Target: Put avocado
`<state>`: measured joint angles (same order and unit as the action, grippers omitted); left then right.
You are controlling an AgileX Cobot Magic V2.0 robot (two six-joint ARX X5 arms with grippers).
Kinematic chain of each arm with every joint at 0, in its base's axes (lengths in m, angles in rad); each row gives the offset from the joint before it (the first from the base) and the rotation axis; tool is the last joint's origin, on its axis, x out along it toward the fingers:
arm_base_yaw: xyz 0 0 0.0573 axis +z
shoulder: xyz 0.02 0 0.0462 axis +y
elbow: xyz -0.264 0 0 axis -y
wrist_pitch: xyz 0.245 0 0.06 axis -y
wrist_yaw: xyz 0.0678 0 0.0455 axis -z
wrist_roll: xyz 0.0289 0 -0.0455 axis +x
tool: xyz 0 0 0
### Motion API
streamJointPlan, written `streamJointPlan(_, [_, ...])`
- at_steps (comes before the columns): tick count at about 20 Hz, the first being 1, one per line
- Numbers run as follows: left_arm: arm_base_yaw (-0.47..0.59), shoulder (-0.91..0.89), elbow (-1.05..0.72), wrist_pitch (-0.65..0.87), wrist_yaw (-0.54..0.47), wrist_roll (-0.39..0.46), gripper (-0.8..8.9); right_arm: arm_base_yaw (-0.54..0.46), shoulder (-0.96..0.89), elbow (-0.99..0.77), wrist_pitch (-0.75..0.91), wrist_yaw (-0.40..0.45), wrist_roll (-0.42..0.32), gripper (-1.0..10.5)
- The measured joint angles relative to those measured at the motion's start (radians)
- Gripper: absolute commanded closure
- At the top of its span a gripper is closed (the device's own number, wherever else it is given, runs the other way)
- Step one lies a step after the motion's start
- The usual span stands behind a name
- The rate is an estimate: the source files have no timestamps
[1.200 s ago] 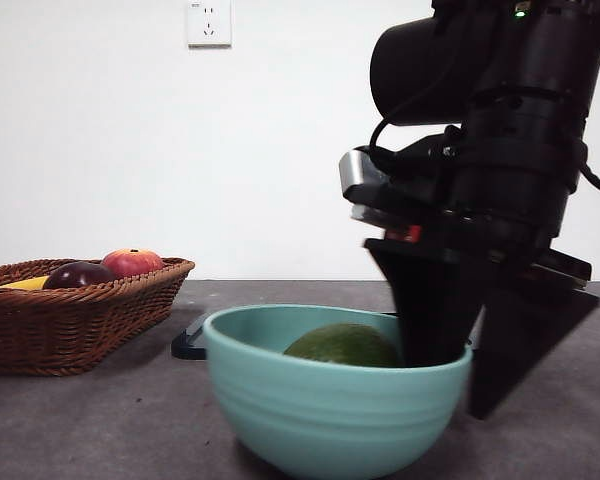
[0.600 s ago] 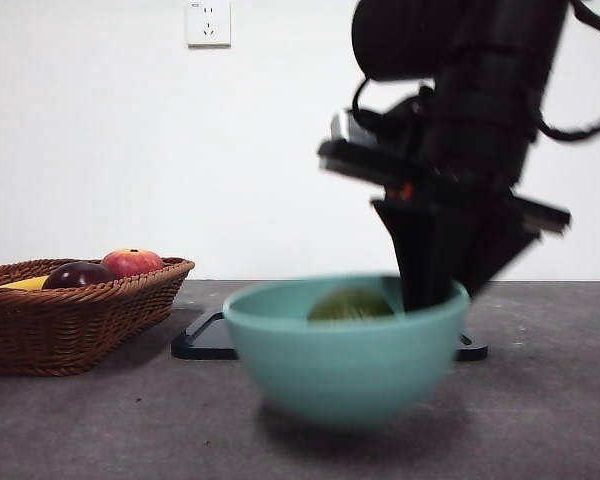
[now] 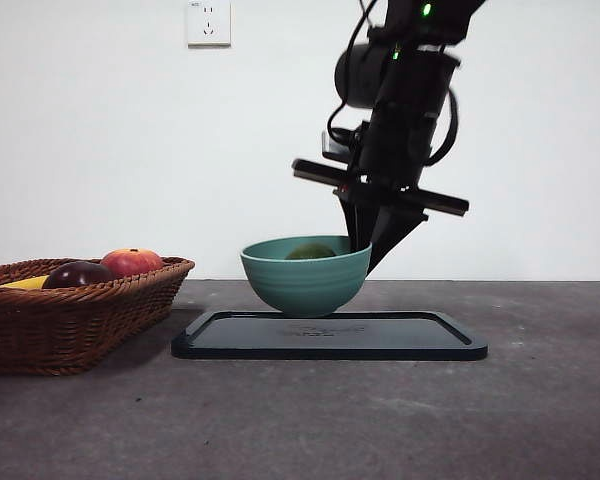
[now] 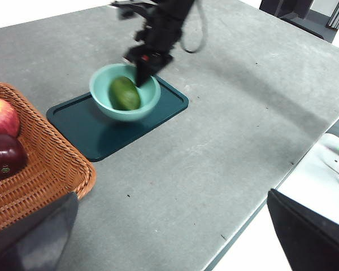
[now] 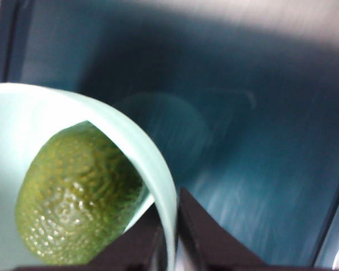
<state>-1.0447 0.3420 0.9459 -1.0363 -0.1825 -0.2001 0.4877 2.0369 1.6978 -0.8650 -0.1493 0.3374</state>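
Green avocado [image 4: 124, 93] lies lengthwise in bowl [image 3: 305, 283] — right fingers [image 3: 364, 247] pinch its rim — left fingers [image 4: 169, 231] spread.

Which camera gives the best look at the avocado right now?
The right wrist view: the avocado is large in it, skin texture clear, inside the bowl. The left wrist view shows it whole but small. The front view shows only its top above the rim.

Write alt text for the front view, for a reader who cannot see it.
The right gripper, reaching down from above, is shut on the rim of a teal bowl holding the avocado, just above or on a dark tray on the grey table. At left, a wicker basket holds an apple and a dark purple fruit.
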Motion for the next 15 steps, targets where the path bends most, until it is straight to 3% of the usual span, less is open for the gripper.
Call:
streamJointPlan(9, [0.000, 0.000, 0.000, 0.000, -0.001, 0.000, 2.55, -0.042, 0.089, 0.063, -0.028, -0.010, 0.000, 9.2])
streamJointPlan(11, [0.000, 0.000, 0.000, 0.000, 0.000, 0.000, 2.55, -0.040, 0.089, 0.063, -0.028, -0.014, 0.000, 7.0])
streamJointPlan(14, [0.000, 0.000, 0.000, 0.000, -0.001, 0.000, 2.55, -0.046, 0.088, 0.063, -0.042, 0.019, 0.000, 6.1])
streamJointPlan(15, [0.000, 0.000, 0.000, 0.000, 0.000, 0.000, 2.55, -0.053, 0.077, 0.063, -0.056, 0.040, 0.000, 5.2])
